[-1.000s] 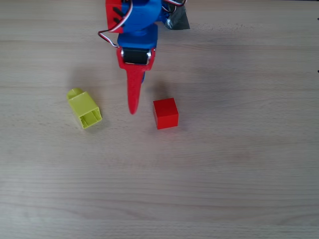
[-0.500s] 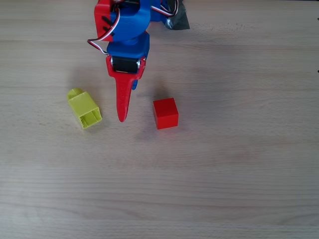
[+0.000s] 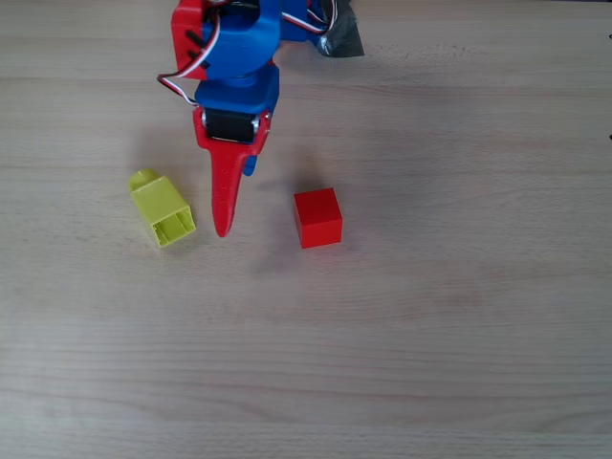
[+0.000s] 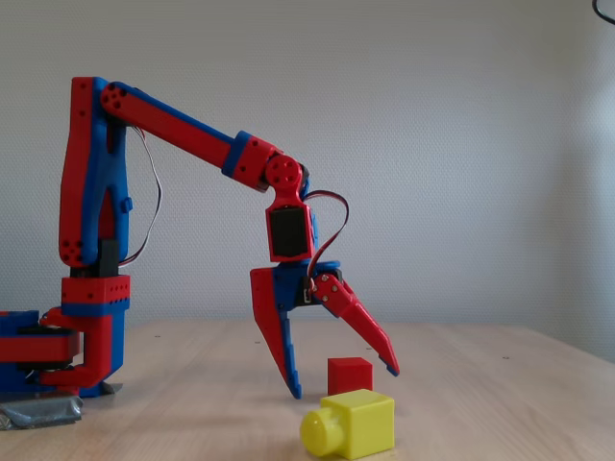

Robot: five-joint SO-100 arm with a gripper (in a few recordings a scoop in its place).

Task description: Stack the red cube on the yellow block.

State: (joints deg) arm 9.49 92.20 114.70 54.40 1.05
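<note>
Shifted left since earlier, the jaws (image 4: 346, 380) hang spread and empty, yellow block (image 3: 162, 209) left, red cube (image 3: 317, 217) right in the overhead view.

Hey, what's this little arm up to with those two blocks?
The red and blue arm hangs over the wooden table with its gripper open, fingers spread and holding nothing. In the overhead view its long red finger points down between the yellow block, lying on its side, and the red cube. Both sit apart on the table, so no stacking has happened yet.
</note>
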